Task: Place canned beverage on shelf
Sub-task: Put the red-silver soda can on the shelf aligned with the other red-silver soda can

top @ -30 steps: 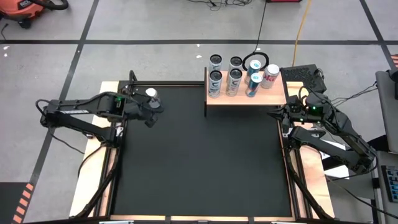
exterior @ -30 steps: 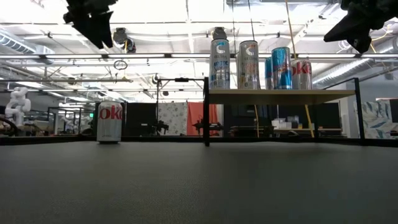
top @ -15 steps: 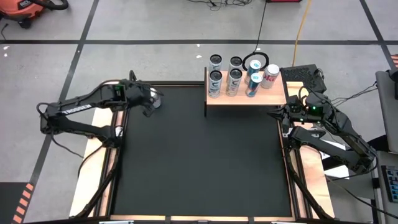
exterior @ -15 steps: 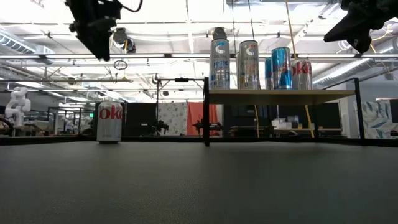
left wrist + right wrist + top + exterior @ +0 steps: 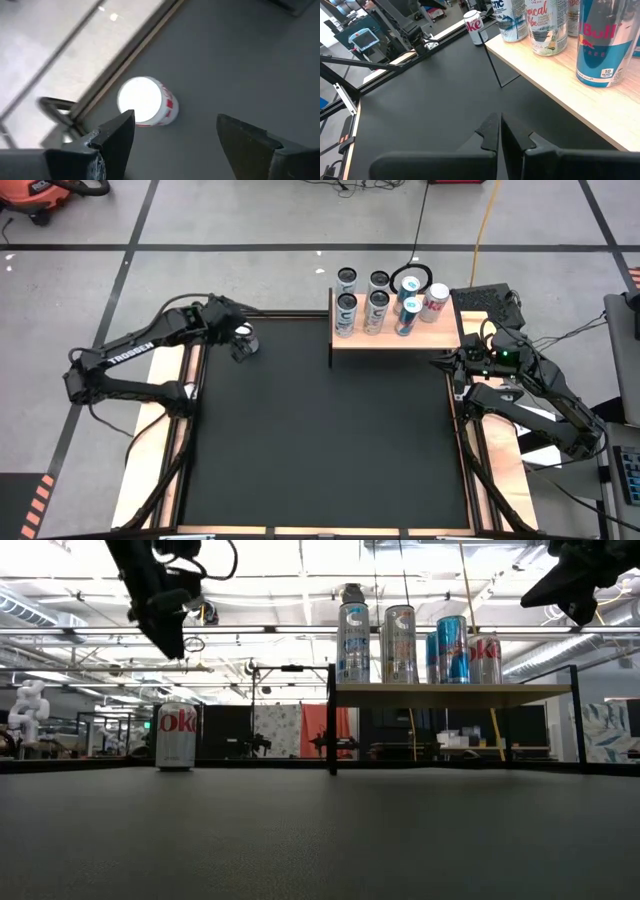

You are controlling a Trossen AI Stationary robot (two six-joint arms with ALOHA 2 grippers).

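Your left hand [image 5: 172, 137] hangs almost straight above the Diet Coke can [image 5: 245, 340], fingers spread wide apart and holding nothing. The can stands upright on the black mat [image 5: 320, 440] at its far left corner, close to the mat's edge rail, well apart from the shelf [image 5: 445, 338]. Its long axis is vertical, so from the wrist camera you look down on its bright lid [image 5: 139, 98] with a sliver of red lettering on the side. In that view the can sits off towards one finger [image 5: 117, 137] rather than centred in the gap, so my judgement is that the hand needs a small sideways correction before it drops. The left arm is plainly the nearer one; the right hand [image 5: 500, 131] waits beside the shelf's near right corner with its fingers pressed together.

From above, the left hand covers part of the can, and you cannot read how high the fingers are over it. The low view shows the hand [image 5: 170, 640] clear above the can [image 5: 176, 736]. The shelf already carries seven cans, leaving bare wood mostly along its front and right.
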